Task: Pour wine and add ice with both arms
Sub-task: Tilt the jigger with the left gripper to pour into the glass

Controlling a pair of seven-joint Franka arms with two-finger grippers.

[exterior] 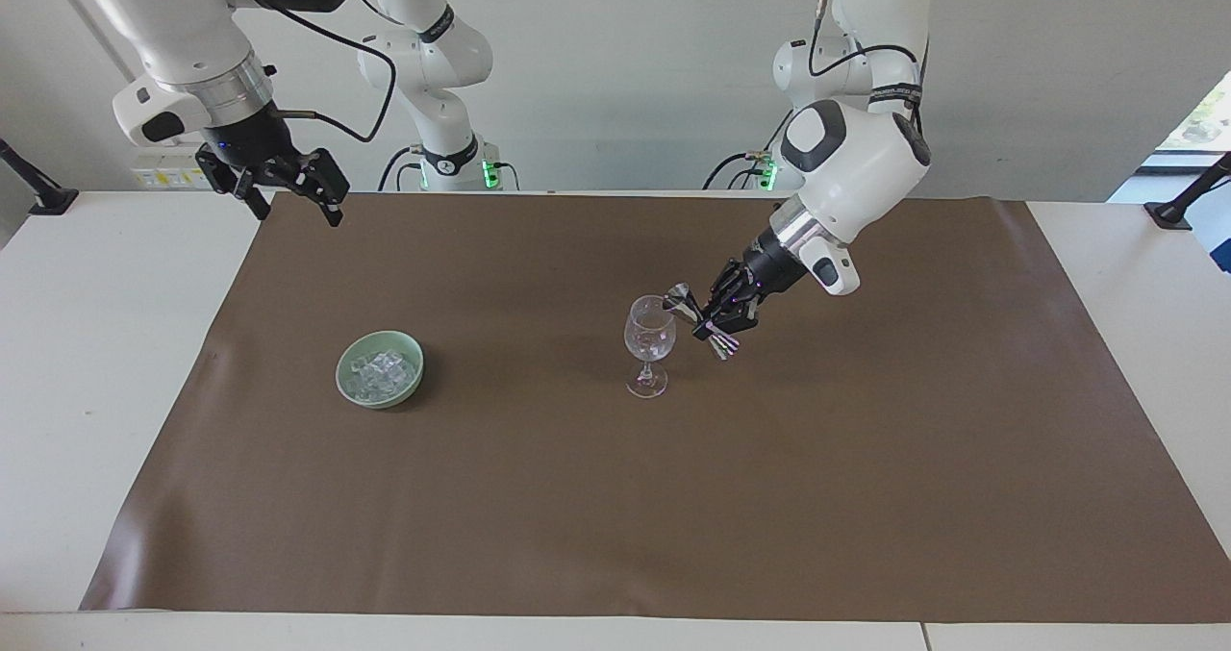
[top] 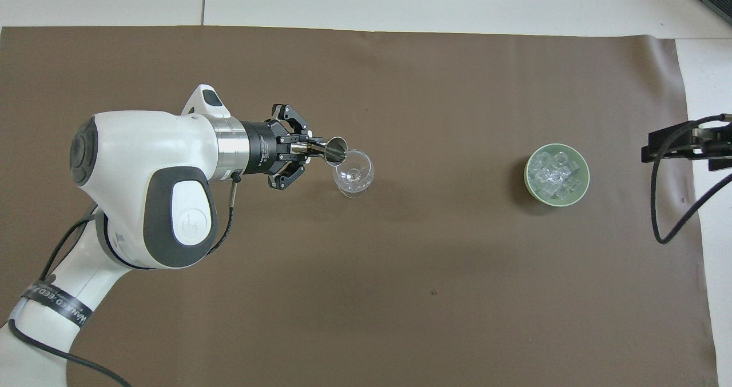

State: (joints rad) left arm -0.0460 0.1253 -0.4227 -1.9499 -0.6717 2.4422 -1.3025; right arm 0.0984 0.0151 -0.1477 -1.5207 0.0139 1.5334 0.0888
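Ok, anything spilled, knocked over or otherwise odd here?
Nothing stands out. The wine glass stands upright, the ice sits inside its green bowl, and the left end effector holds the metal jigger tilted over the glass. No spill shows.

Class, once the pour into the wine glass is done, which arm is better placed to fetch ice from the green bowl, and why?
Right. The right gripper hangs open and empty at the green bowl's end of the table, while the left gripper is shut on the jigger tilted at the wine glass.
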